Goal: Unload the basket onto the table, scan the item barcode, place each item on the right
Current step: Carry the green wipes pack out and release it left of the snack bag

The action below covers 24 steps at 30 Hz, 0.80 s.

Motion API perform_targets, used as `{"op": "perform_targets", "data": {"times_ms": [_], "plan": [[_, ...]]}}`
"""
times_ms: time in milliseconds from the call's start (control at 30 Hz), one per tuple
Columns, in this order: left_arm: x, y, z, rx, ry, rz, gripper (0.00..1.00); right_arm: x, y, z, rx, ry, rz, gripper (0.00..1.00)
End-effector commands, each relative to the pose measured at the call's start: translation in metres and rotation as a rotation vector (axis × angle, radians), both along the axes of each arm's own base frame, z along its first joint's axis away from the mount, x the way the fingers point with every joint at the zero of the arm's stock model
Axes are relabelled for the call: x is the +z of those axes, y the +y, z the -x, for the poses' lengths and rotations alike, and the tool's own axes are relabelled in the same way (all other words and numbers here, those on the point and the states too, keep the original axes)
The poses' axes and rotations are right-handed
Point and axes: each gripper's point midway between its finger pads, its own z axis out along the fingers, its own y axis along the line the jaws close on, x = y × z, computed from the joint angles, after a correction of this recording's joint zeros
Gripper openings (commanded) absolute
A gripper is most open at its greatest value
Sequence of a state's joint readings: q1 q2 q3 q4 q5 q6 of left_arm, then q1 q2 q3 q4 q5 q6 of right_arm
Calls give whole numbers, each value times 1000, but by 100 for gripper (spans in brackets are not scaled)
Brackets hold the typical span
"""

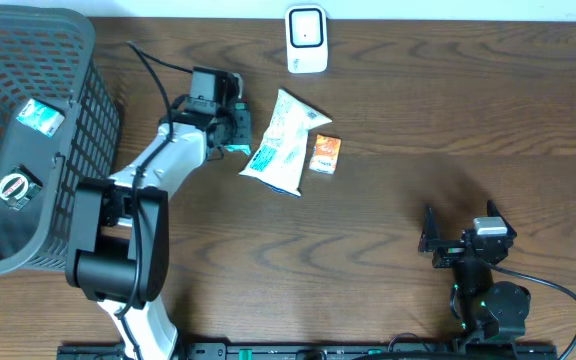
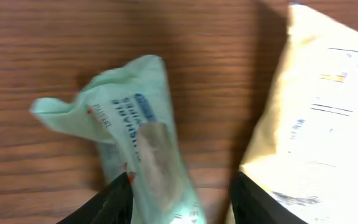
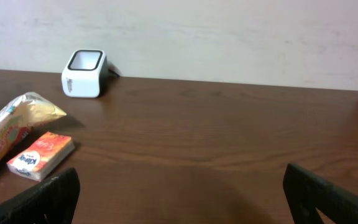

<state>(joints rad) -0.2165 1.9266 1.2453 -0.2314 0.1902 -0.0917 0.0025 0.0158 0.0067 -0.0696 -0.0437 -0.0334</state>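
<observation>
Dark wooden table (image 1: pixel 418 110) against a plain pale wall (image 3: pixel 229 37).
Straight ahead of the right gripper (image 3: pixel 182 196), the wall rises from the table's far edge, off-white and faintly mottled; the wood shows brown grain with a soft, even sheen under diffuse light.

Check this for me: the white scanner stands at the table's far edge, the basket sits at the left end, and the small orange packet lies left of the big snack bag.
Wrong in one respect: the small orange packet lies right of the big snack bag, not left; the overhead view shows it. The white scanner and the basket are as stated.
</observation>
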Motion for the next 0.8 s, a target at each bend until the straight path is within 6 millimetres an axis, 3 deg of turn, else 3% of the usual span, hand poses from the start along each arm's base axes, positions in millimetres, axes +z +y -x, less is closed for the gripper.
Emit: {"op": "perform_targets", "data": {"times_ms": [0,133,167,233,300,400,433,500,533,567,767], "plan": [[15,-20,2,-59,-30,25,50,0,0,0,-4,0,-10,99],[85,-15,-8,-45,-182,57,51,0,0,0,-4,1,-10,99],[121,-8,-9,-31,-263,71,55,0,0,0,-4,0,-10,99],[166,3,-9,-8,-369,87,59,0,0,0,-4,0,-10,99],[224,23,-3,30,-513,105,62,0,0,0,-4,0,-10,99],[318,72,22,124,-763,109,62,0,0,0,-4,0,-10,99],[336,85,29,149,-811,103,62,0,0,0,-4,0,-10,99],[382,134,58,264,-941,56,62,0,0,0,-4,0,-10,99],[401,180,85,388,-991,-6,98,0,0,0,-4,0,-10,99],[400,195,95,430,-978,-27,98,0,0,0,-4,0,-10,99],[366,222,116,522,-825,-64,98,0,0,0,-4,0,-10,99]]}}
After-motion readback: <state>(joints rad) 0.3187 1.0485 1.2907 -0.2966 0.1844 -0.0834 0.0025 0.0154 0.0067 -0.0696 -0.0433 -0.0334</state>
